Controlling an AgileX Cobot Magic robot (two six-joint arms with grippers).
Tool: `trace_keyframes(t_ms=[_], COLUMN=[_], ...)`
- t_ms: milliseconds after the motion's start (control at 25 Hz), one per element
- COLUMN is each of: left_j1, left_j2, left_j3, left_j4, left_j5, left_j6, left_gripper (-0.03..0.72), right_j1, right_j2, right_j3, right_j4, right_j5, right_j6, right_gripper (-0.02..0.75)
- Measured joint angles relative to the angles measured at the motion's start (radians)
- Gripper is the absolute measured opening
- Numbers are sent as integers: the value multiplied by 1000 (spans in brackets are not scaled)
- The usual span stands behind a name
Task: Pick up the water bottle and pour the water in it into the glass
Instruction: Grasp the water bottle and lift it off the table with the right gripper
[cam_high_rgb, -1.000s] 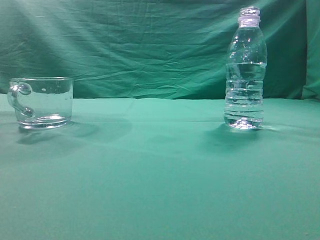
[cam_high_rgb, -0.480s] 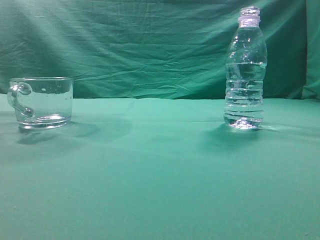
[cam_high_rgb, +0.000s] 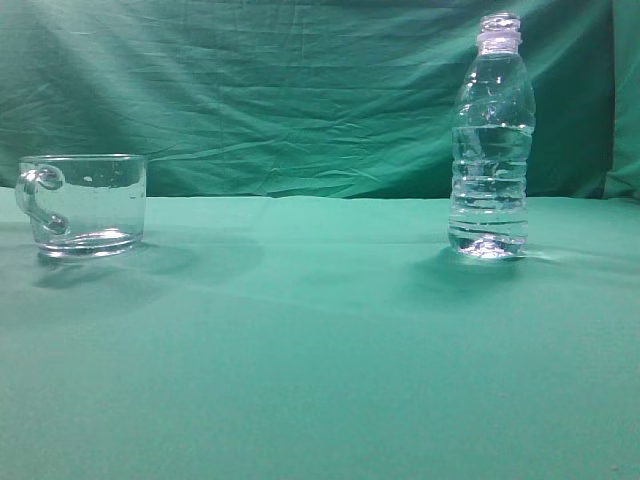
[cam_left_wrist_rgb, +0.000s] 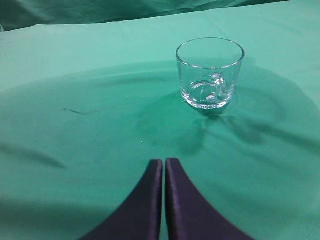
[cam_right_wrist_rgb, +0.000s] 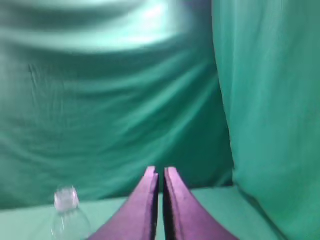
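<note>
The water bottle stands upright on the right of the green table, clear, ribbed and without a cap, with water filling most of it. Its neck shows at the lower left of the right wrist view. The glass, a short clear mug with a loop handle, stands at the left; it looks empty in the left wrist view. My left gripper is shut and empty, short of the glass. My right gripper is shut and empty, to the right of the bottle's neck. Neither gripper shows in the exterior view.
A green cloth covers the table. A wrinkled green backdrop hangs behind it, and a green curtain hangs at the right.
</note>
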Motion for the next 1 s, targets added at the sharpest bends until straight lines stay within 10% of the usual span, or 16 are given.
trace_keyframes(t_ms=[560, 1000], left_j1=[0, 0], left_j2=[0, 0], left_j3=[0, 0], left_j4=[0, 0], left_j5=[0, 0], left_j6=[0, 0], left_gripper=[0, 0], right_j1=[2, 275], right_j2=[337, 792], right_j3=[-262, -269], right_j4=[2, 2], right_j5=[291, -8], right_j6=[74, -31], right_gripper=[0, 0])
